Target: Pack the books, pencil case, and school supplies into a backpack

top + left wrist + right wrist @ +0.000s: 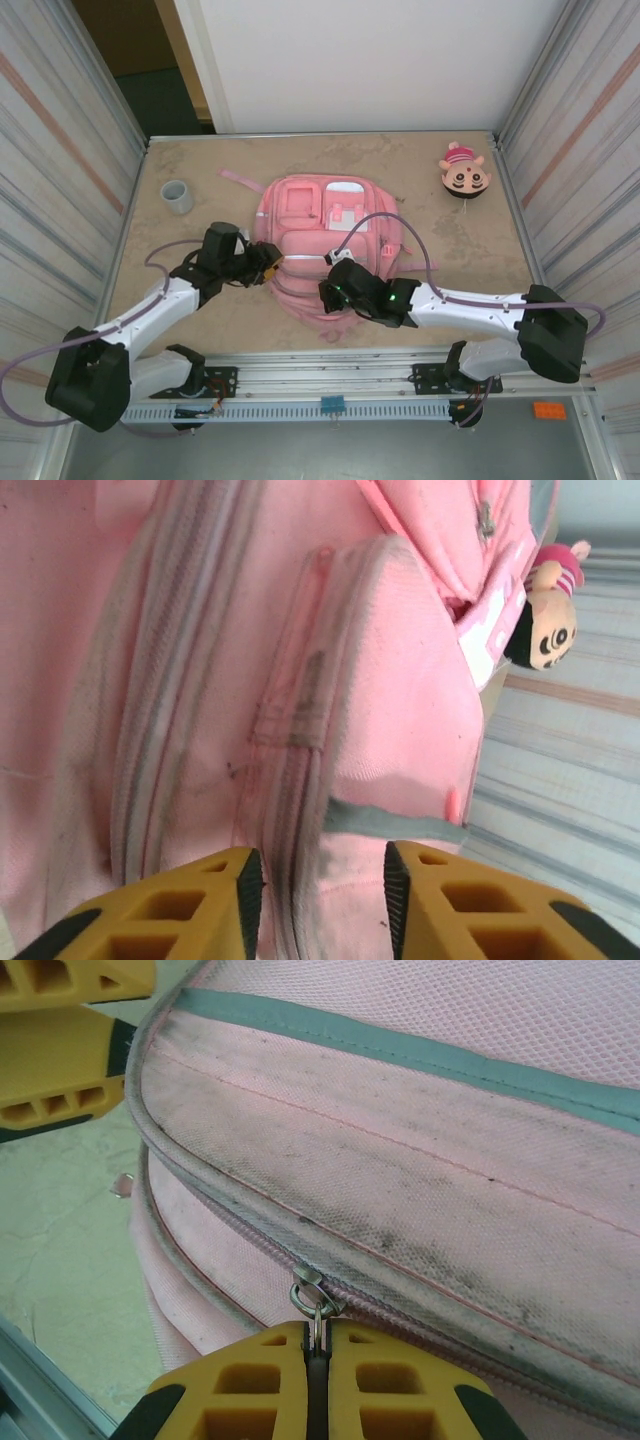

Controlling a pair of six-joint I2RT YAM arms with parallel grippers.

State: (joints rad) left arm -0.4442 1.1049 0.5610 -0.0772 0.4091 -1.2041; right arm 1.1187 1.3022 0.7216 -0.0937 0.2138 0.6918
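Table (455, 245): tan, marbled top, walled in on both sides. The backpack (322, 228) lay flat near the middle of the table with its front pockets facing up; it was pink with pale strips, and one strap trailed off toward the far left. Both arms reached in from the near edge and met at the near end of the pack. The left gripper (270, 262) sat at the pack's near left side. In the left wrist view we noted its yellow fingers (200, 895) standing apart with a zipped seam of the pack in the gap, though we could not tell whether the pads touched the fabric. The right gripper (326, 291) sat at the near edge of the pack, just beside the left one, and its fingers were closed with a thin gap between them. A toy (464, 176) with a round cartoon face and a pink striped shirt lay at the far right corner, well apart from the pack. A grey cup (178, 196) stood upright at the far left. The zip pull (315, 1308), a small metal tab on the pack's curved zipper, was pinched between the right gripper's closed fingers.
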